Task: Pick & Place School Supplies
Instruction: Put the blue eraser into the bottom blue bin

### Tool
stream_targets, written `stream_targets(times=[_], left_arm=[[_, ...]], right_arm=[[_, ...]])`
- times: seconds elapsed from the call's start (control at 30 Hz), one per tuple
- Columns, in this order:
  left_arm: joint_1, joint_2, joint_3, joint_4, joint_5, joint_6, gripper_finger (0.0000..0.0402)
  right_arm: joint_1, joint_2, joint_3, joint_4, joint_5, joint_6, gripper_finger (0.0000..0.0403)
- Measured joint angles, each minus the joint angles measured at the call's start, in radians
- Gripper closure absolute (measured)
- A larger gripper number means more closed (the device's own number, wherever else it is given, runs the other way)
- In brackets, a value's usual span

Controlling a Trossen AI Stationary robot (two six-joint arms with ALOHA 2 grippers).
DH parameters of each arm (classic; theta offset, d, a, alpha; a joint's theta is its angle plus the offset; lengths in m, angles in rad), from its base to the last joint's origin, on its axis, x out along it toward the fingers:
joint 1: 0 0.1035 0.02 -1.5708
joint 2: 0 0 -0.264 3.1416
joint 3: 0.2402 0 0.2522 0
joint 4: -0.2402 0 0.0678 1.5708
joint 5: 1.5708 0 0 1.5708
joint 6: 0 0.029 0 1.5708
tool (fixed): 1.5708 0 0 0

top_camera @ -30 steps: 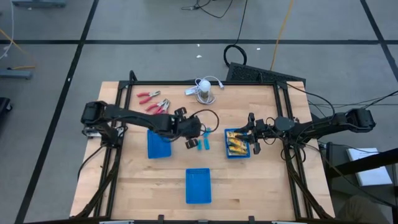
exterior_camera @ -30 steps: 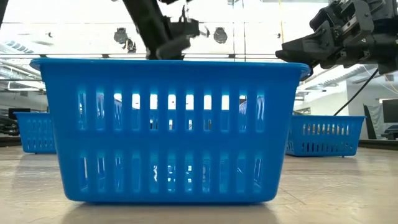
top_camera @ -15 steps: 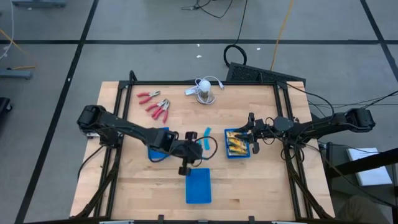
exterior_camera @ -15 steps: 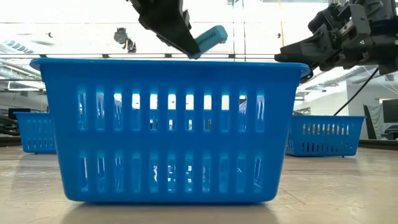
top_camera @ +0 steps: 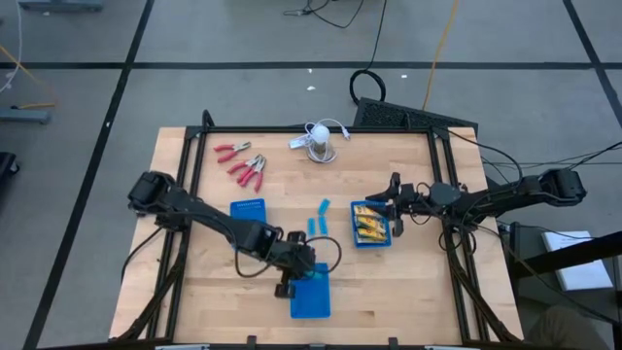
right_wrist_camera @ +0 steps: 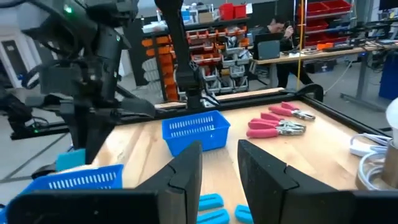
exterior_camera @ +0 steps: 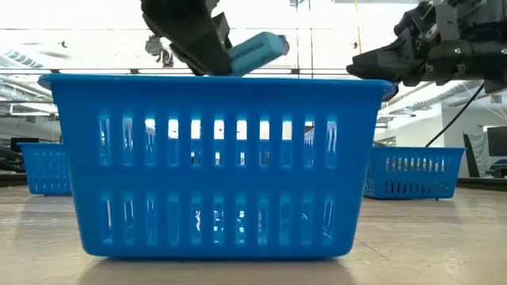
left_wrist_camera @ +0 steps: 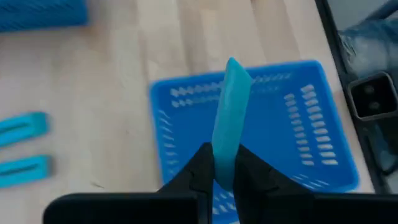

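While the left arm reaches low across the table, its left gripper (left_wrist_camera: 224, 169) is clamped on a light-blue block (left_wrist_camera: 229, 118), tilted above the near slotted blue basket (top_camera: 313, 299). The right gripper (top_camera: 393, 207), fingers apart, hangs beside the basket of yellow-orange boxes (top_camera: 370, 226). Three more blocks (top_camera: 318, 224) lie between.

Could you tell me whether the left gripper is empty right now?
No, the left gripper is shut on a light-blue block above the blue basket.

Near basket (top_camera: 313, 295) at table front centre, left basket (top_camera: 248, 208) behind it, three blocks (top_camera: 318, 219) between left basket and right basket (top_camera: 370, 236), pliers (top_camera: 243, 165) at back left.
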Motion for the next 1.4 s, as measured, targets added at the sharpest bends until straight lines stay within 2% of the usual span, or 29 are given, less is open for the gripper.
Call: stream_targets(times=[0.3, 0.53, 0.93, 1.07, 1.3, 1.4], left_arm=[[-0.046, 0.056, 0.001, -0.002, 0.026, -0.163, 0.0371], [-0.051, 0.11, 0.001, 0.007, 0.037, -0.228, 0.0367], [-0.028, 0.112, 0.001, 0.027, 0.036, -0.219, 0.029], [-0.016, 0.111, 0.001, 0.024, 0.038, -0.197, 0.0279], [0.04, 0.037, 0.0, 0.016, 0.042, -0.173, 0.0278], [0.072, 0.005, 0.0, 0.019, 0.01, -0.167, 0.0272]], right_arm=[[0.001, 0.001, 0.0, -0.021, 0.0, 0.015, 0.031], [0.001, 0.002, 0.0, -0.016, 0.0, 0.029, 0.031], [0.001, 0.002, 0.0, -0.058, 0.0, 0.056, 0.031], [0.001, 0.002, 0.0, -0.064, -0.001, 0.063, 0.031], [0.001, 0.002, 0.0, -0.064, -0.002, 0.052, 0.031], [0.001, 0.002, 0.0, -0.064, -0.001, 0.038, 0.031]])
